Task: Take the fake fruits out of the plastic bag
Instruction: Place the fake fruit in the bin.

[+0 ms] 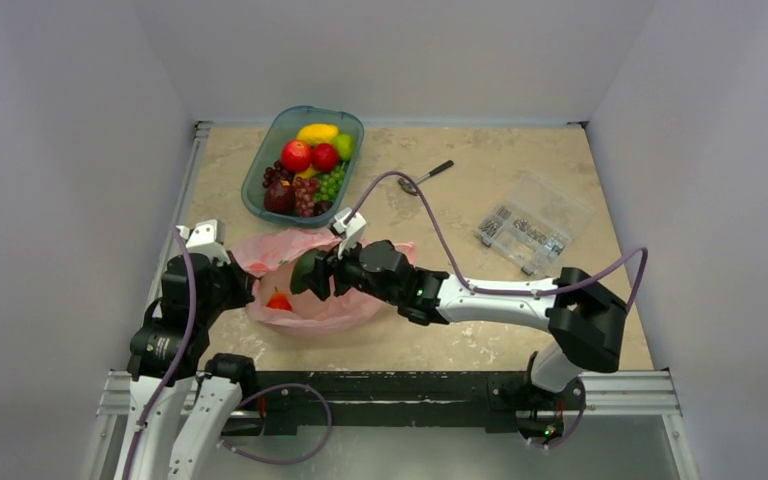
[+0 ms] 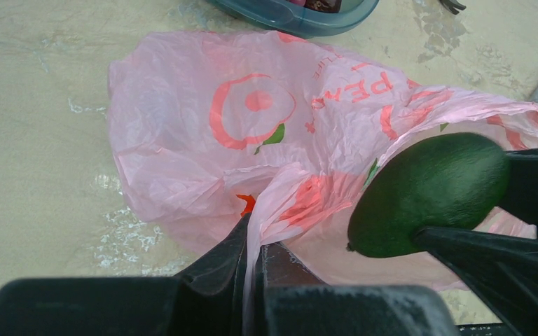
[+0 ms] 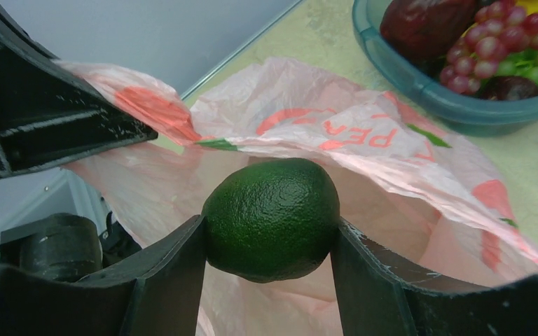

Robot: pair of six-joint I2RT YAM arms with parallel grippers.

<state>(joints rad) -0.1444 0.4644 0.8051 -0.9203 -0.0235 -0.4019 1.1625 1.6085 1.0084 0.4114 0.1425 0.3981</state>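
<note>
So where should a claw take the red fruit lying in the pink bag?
Probably across its rounded body, coming down from above: the red fruit lies exposed in the plastic bag's mouth, which the left claw holds open while the right claw grips the green fruit.

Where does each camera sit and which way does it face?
Top external: above and behind, looking down on the table; both arms show.
Left wrist: faces the plastic bag, pinched by the left gripper.
Right wrist: faces the plastic bag; the right gripper clamps the green fruit.
Shared: both wrist views show bag, fruit, tray.
</note>
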